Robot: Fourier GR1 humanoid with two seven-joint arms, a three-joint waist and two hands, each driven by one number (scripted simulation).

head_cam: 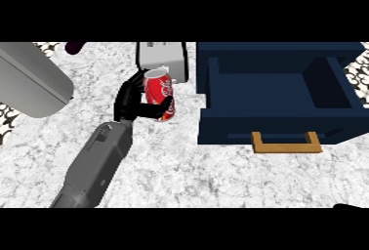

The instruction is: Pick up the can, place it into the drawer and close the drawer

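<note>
At the counter's (216, 176) near right corner we see only a black sliver of the right hand (352, 206); whether its fingers are open we cannot tell. The grey left forearm (97, 166) comes in from the near edge, left of centre. Its left hand (132, 102) is curled round the red cola can (158, 87), thumb across the can's lower part. The can leans slightly, mid-counter; we cannot tell whether it is off the surface.

We judge the grasp made. Carrying the can over, setting it in and closing the drawer are left.

The dark blue drawer (213, 73) stands pulled open to the can's right, with nothing showing inside and its wooden handle (286, 149) facing the near edge. Its left wall lies between can and cavity, so the can must pass over it.

Just behind the can sits a white toaster (162, 58). A large grey body (29, 78) lies at the far left, and a dark purple thing (74, 47) at the far edge.
</note>
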